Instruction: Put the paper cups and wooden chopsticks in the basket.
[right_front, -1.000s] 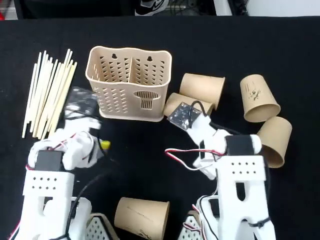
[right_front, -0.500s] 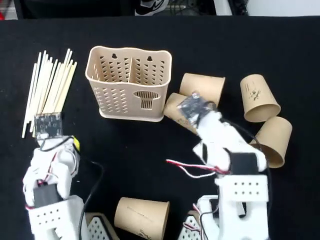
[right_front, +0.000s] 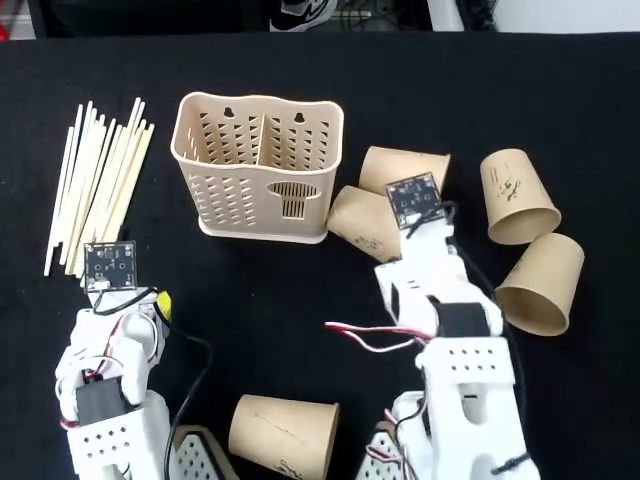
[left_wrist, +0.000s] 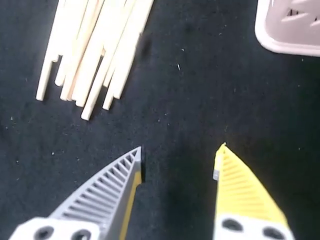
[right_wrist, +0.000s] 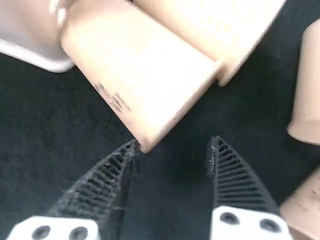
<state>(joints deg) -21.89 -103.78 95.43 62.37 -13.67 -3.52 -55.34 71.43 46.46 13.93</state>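
Left wrist view shows your left gripper (left_wrist: 180, 147) spread near the chopsticks (left_wrist: 95, 50). Your right gripper (right_wrist: 174, 140) gapes just beside a tipped paper cup (right_wrist: 135, 85).

Even, diffuse light falls from above on the black bench (right_front: 560, 100), which soaks it up and shows almost no shadows. The pale basket (right_front: 230, 195) and paper cups (right_front: 515, 195) stand out brightly without glare. In the right wrist view the nearest cup (right_wrist: 135, 85) looks washed out and soft; in the left wrist view the chopsticks (left_wrist: 95, 50) are slightly blurred.
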